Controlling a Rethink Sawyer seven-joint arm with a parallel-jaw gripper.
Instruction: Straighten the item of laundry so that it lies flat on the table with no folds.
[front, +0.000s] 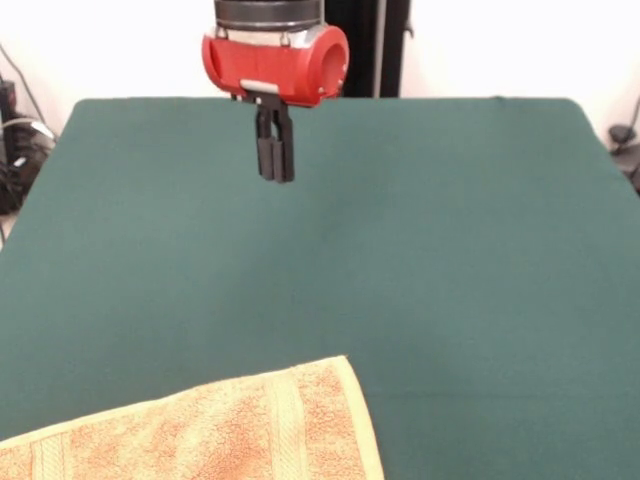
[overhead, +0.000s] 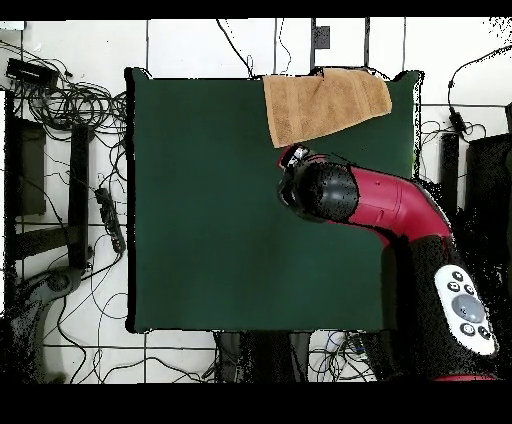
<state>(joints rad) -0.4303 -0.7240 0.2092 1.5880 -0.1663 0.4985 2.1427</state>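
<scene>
The orange-tan terry towel (front: 215, 430) lies at the near left edge of the green table (front: 450, 250) in the front view, its woven border bands showing. It runs past the picture's bottom and left edges. In the overhead view the towel (overhead: 325, 102) lies at the table's (overhead: 200, 200) far edge, right of centre, slightly skewed. No tag shows. My gripper (front: 275, 170) hangs above the table's far middle, well clear of the towel, fingers together and holding nothing. From above the red and black arm (overhead: 325, 190) hides it, just short of the towel's near edge.
Cables and black boxes (overhead: 60, 130) lie on the floor beside the table. The black pedestal column (front: 365, 45) stands behind the far edge.
</scene>
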